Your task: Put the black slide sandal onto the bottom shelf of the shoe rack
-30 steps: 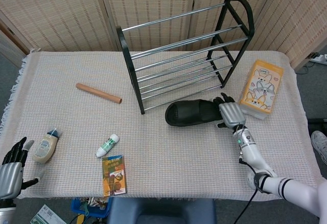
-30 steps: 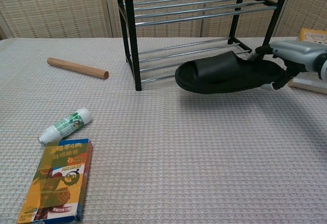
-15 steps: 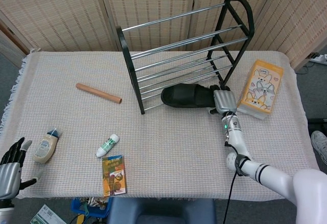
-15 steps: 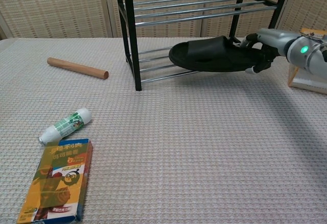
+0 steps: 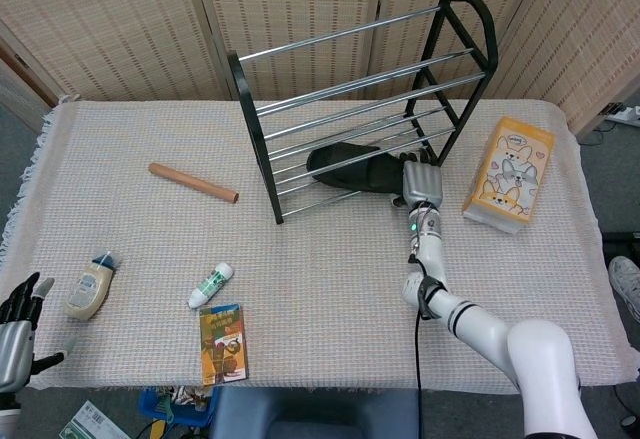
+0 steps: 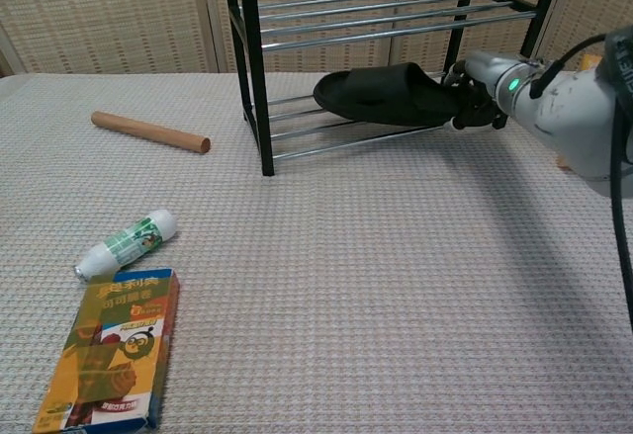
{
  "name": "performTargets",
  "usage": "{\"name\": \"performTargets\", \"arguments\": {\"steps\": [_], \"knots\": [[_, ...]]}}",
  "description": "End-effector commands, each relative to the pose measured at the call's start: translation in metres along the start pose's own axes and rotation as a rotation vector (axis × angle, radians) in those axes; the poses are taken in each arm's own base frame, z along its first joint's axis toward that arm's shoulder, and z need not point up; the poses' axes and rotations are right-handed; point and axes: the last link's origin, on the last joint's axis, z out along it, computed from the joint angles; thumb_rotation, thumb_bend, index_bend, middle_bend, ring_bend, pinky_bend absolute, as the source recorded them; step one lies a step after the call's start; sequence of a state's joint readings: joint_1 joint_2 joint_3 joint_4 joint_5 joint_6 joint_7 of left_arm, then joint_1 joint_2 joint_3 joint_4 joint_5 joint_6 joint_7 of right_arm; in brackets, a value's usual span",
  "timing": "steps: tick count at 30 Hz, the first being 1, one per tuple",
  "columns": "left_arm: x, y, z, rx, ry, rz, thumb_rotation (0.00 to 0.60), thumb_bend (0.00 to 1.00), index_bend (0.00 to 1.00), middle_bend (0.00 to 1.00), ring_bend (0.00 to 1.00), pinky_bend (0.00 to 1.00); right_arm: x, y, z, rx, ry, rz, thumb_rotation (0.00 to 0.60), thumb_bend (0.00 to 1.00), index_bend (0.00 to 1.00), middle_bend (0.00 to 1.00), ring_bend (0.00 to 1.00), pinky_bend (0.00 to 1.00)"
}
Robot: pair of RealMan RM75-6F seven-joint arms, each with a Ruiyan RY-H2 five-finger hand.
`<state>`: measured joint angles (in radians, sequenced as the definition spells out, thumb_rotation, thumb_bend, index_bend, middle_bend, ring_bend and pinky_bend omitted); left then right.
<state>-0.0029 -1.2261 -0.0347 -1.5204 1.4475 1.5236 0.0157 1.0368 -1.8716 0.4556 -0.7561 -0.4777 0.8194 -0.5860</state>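
Observation:
The black slide sandal [image 5: 345, 165] [image 6: 381, 94] lies lengthwise over the bottom rails of the black-and-chrome shoe rack [image 5: 350, 109] [image 6: 257, 78], toe pointing left. My right hand [image 5: 420, 184] [image 6: 482, 83] grips the sandal's heel end, just in front of the rack's right side. Whether the sole rests on the rails or hovers just above them I cannot tell. My left hand [image 5: 15, 324] shows at the lower left edge of the head view, fingers apart and holding nothing, far from the rack.
A wooden dowel [image 5: 193, 182] [image 6: 149, 130] lies left of the rack. A small tube [image 5: 210, 285] [image 6: 129, 242] and a snack box [image 5: 224, 343] [image 6: 109, 347] lie near the front. A cream bottle [image 5: 88, 287] sits front left, a cartoon box [image 5: 508, 173] right of the rack.
My right hand has carried the sandal back and to the left, from the table in front of the rack to over the bottom rails. The left hand shifted slightly, staying level.

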Motion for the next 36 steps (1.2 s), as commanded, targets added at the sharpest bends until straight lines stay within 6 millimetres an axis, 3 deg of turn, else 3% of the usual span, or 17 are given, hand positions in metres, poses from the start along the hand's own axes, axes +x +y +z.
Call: {"name": "performTargets", "arguments": {"steps": [1, 5, 11, 13, 17, 27, 36], "knots": [[0.001, -0.002, 0.000, 0.007, 0.001, 0.003, 0.600, 0.24, 0.11, 0.00, 0.00, 0.17, -0.002, -0.016, 0.004, -0.032, 0.018, 0.027, 0.600, 0.50, 0.30, 0.29, 0.08, 0.14], [0.001, -0.004, -0.001, 0.014, 0.000, 0.003, 0.600, 0.24, 0.11, 0.00, 0.00, 0.17, -0.006, -0.025, 0.005, -0.026, -0.004, 0.027, 0.600, 0.49, 0.26, 0.27, 0.08, 0.14], [0.000, -0.007, -0.001, 0.020, -0.004, 0.003, 0.600, 0.24, 0.11, 0.00, 0.00, 0.17, -0.010, -0.039, 0.004, -0.008, -0.014, 0.010, 0.600, 0.44, 0.04, 0.15, 0.02, 0.10], [0.000, -0.008, -0.001, 0.022, -0.004, 0.003, 0.600, 0.24, 0.11, 0.00, 0.00, 0.17, -0.011, -0.042, 0.003, -0.003, -0.024, 0.019, 0.600, 0.42, 0.00, 0.12, 0.00, 0.09], [-0.001, -0.010, 0.000, 0.025, -0.007, 0.006, 0.600, 0.24, 0.11, 0.00, 0.00, 0.17, -0.013, -0.045, 0.002, 0.010, -0.049, 0.016, 0.600, 0.38, 0.00, 0.07, 0.00, 0.07], [-0.005, -0.008, 0.001, 0.016, -0.014, -0.002, 0.600, 0.24, 0.11, 0.00, 0.00, 0.17, -0.012, -0.030, -0.006, 0.054, -0.086, 0.007, 0.600, 0.10, 0.00, 0.01, 0.00, 0.04], [-0.007, -0.005, 0.002, 0.006, -0.016, -0.007, 0.600, 0.24, 0.11, 0.00, 0.00, 0.17, -0.002, -0.004, -0.003, 0.010, -0.077, -0.011, 0.600, 0.10, 0.00, 0.02, 0.00, 0.04]]}}
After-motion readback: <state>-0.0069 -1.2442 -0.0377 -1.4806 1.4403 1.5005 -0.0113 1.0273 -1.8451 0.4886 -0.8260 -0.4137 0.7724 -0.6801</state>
